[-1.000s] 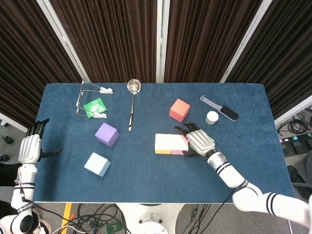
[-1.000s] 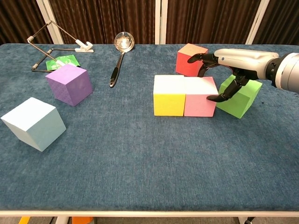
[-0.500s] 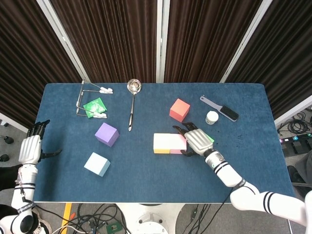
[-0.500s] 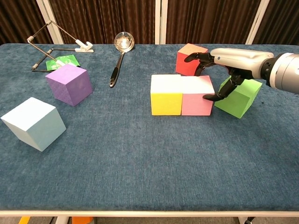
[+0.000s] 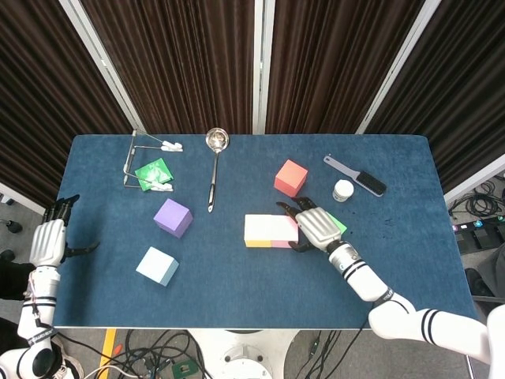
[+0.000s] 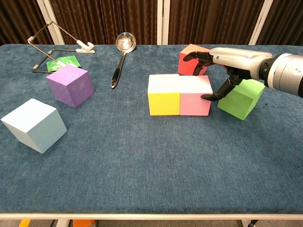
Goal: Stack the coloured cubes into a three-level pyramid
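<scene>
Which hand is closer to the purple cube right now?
Left, going by the head view. The left hand hangs off the table's left edge, well apart from the purple cube. The right hand is further still, across the table beside the pink cube.

The head view looks steeply down from above the near edge, taking in the whole blue table (image 5: 110, 197) and curtains behind; the chest view sits low and close (though still well above the tabletop), facing the same way, sharing the table's middle
</scene>
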`<control>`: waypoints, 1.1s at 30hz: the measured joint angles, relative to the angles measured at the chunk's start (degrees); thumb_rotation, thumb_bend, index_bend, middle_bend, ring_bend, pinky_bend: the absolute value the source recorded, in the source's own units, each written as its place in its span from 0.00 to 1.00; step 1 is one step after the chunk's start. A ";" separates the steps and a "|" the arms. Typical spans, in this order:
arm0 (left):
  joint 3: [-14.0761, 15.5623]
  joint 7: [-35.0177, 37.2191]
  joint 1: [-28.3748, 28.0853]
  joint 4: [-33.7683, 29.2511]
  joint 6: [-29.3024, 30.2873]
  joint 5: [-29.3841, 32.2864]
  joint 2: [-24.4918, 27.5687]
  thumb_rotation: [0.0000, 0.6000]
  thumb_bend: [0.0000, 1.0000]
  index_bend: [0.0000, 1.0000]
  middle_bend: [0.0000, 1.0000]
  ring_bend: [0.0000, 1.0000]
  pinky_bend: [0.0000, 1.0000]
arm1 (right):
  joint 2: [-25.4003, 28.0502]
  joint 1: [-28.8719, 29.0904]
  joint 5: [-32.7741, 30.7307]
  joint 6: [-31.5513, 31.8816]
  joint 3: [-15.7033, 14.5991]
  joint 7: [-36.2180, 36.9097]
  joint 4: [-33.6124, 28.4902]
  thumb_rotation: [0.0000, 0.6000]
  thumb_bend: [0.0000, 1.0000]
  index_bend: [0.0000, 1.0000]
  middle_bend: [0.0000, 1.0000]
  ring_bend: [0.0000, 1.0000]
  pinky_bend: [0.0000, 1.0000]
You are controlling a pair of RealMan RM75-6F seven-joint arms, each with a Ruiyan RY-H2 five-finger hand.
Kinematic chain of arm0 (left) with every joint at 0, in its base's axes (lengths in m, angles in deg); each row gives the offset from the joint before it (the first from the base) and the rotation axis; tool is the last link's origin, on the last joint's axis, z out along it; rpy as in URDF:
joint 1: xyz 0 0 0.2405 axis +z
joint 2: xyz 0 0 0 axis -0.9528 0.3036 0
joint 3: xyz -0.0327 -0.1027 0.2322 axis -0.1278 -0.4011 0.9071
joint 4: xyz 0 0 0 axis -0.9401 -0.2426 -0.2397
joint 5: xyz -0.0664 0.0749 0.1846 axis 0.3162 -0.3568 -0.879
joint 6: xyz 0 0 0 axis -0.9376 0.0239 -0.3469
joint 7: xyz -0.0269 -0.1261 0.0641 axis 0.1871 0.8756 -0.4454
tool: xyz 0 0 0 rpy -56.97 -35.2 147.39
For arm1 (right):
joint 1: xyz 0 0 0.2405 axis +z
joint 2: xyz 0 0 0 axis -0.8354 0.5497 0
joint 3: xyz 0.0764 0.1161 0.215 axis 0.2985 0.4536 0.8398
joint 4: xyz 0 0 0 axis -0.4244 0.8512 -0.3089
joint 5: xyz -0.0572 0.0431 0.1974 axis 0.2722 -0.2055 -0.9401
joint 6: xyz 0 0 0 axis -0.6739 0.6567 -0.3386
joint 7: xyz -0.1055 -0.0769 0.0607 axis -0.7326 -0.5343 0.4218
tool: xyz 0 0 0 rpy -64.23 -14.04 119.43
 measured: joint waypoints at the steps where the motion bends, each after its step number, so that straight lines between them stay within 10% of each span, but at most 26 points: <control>1: 0.00 0.00 0.01 0.03 0.00 -0.03 0.00 1.00 0.10 0.09 0.09 0.00 0.06 | -0.03 0.01 0.09 0.09 0.00 0.03 0.02 1.00 0.30 0.00 0.39 0.00 0.00; 33: -0.01 0.05 0.02 0.31 -0.76 -0.41 -0.21 1.00 0.10 0.09 0.09 0.00 0.06 | -0.08 0.54 -0.46 0.21 -0.59 -1.76 0.12 1.00 0.31 0.00 0.39 0.00 0.00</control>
